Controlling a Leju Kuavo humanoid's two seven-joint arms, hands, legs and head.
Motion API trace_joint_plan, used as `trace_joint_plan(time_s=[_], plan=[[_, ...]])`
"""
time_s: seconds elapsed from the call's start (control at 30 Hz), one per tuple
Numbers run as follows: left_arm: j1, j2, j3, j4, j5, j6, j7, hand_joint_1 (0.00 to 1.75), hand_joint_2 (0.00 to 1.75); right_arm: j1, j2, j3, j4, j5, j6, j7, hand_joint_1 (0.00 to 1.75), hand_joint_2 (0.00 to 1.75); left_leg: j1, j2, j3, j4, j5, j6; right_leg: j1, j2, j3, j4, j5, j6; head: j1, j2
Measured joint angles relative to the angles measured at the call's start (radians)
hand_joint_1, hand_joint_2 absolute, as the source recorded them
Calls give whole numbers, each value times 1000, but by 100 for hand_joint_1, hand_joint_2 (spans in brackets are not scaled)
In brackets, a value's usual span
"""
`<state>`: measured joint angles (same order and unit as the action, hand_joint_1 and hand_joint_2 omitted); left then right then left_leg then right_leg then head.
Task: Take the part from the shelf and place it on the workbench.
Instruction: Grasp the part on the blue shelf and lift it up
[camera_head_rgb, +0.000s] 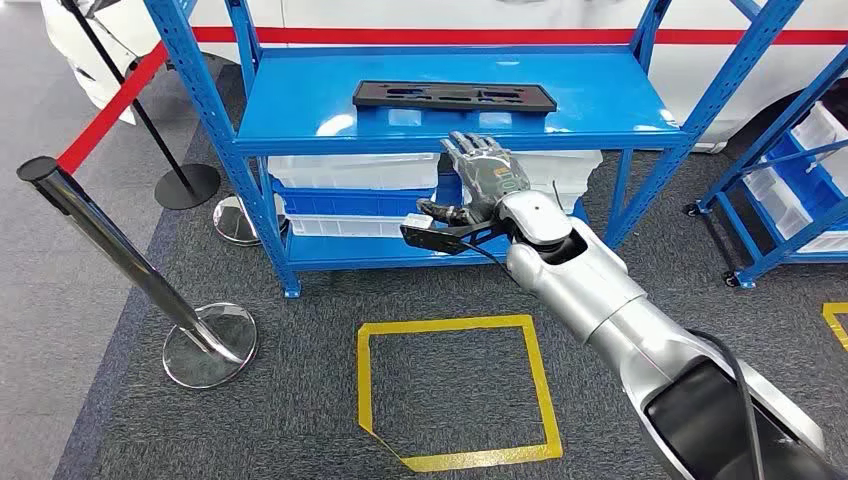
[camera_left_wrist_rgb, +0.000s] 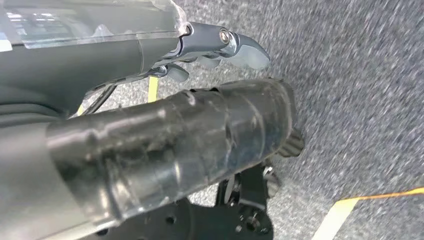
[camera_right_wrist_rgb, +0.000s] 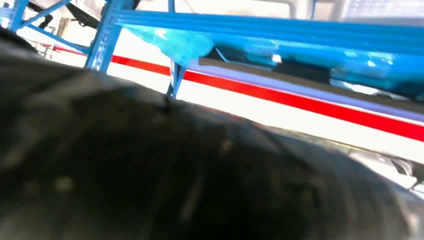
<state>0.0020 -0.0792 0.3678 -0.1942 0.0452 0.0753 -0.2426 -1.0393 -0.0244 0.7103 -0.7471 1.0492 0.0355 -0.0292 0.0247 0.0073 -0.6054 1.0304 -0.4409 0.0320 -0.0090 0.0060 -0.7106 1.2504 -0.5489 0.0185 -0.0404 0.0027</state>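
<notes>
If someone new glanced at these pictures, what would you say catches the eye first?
Probably the bright blue shelf filling the upper half of the head view, with a long black part lying flat on its top board. Next comes the silver right arm reaching up from the lower right, its right hand raised with fingers apart just below the shelf's front edge. On the grey carpet nearer the robot is a yellow tape square.

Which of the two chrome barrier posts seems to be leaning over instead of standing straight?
The nearer chrome post, on the round base at the carpet's left edge, stands upright and only looks tilted from the camera's high angle. The other chrome base sits by the blue metal shelf's leg.
</notes>
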Motion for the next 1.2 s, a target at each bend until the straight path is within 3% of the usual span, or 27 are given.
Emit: trace_joint_plan(time_s=[0.1,0.13,0.2,0.23,0.3,0.4,0.47,0.57,0.6,0.63,0.7,0.77,0.93,0.97,1.07,1.1,1.13,1.2], plan=[[0,0,5,0,0,5,4,0,0,3,-2,7,-1,-3,4,0,0,0,0,-1,2,0,-2,1,-3,0,-38,61,-1,2,0,0],[1,0,6,0,0,7,6,0,0,4,-2,11,-2,-4,5,1,0,0,0,-1,4,1,-4,0,-4,-1,-32,40,24,1,0,0],[2,-2,7,0,-1,8,9,0,0,2,-4,15,-4,-4,6,1,0,0,0,-1,10,0,-8,-3,-1,-2,24,-88,97,-10,0,0],[2,-3,7,0,-1,8,11,0,0,0,-5,16,-6,-4,6,1,0,0,-1,-1,12,0,-10,-6,3,-4,53,-151,121,-16,0,0],[0,-6,9,0,-1,10,14,0,0,-3,-7,18,-8,-5,7,1,0,0,-1,0,12,-1,-12,-15,12,-5,79,-211,131,-26,0,0],[-3,-7,14,0,-2,9,12,0,0,-6,-9,23,-13,-7,10,4,0,0,-1,2,16,-2,-19,-33,11,-2,94,-230,126,-40,0,0],[-3,-5,17,0,-4,6,5,0,0,-11,-10,26,-18,-10,12,7,0,0,-2,1,-8,57,-47,-39,4,-2,113,-246,124,-53,-1,0],[-1,-4,21,0,-8,1,-4,0,0,-10,-10,33,-19,-17,15,9,0,0,-1,0,-111,236,-105,-43,8,-2,132,-248,111,-62,-1,0],[-1,-3,22,0,-10,0,-6,0,0,-7,-11,35,-20,-19,16,9,0,0,-1,0,-133,261,-99,-44,9,-1,138,-246,104,-62,-1,0],[-1,-2,23,0,-12,-1,-7,0,0,-6,-11,36,-20,-21,16,9,0,0,-1,0,-136,249,-75,-45,9,1,144,-242,98,-61,-1,0],[1,-1,26,0,-16,1,-8,0,0,-5,-12,38,-23,-22,16,10,0,0,-1,0,-97,137,5,-43,7,3,158,-231,79,-54,-1,0],[2,1,29,1,-20,5,-9,0,0,-6,-15,39,-27,-22,17,11,0,0,-4,-2,-55,40,43,-36,9,6,160,-218,61,-43,-1,0],[1,0,30,2,-25,13,-8,0,0,-6,-27,42,-42,-23,18,14,0,0,-2,-6,-28,2,23,-12,11,5,144,-178,55,-20,0,0],[1,0,30,2,-26,16,-7,0,0,-7,-30,42,-44,-24,18,15,0,0,0,-6,-19,-2,20,-7,9,3,123,-139,45,-15,0,0],[-1,1,31,2,-29,21,-7,0,0,-5,-39,43,-46,-25,22,16,0,0,0,-6,1,-6,6,1,1,0,15,25,-13,0,1,0],[-1,1,31,2,-30,23,-7,0,0,-1,-41,44,-46,-25,23,17,0,0,0,-7,7,-6,0,1,-1,0,-13,51,-18,2,1,0],[-2,1,31,2,-31,24,-8,0,0,1,-43,45,-46,-26,24,17,0,0,0,-8,14,-6,-5,1,-3,0,-24,44,-2,2,1,0],[-2,1,31,2,-33,25,-10,0,0,2,-47,46,-46,-26,25,18,0,0,0,-10,33,-6,-18,-3,-3,-1,3,-67,90,-4,1,0]])
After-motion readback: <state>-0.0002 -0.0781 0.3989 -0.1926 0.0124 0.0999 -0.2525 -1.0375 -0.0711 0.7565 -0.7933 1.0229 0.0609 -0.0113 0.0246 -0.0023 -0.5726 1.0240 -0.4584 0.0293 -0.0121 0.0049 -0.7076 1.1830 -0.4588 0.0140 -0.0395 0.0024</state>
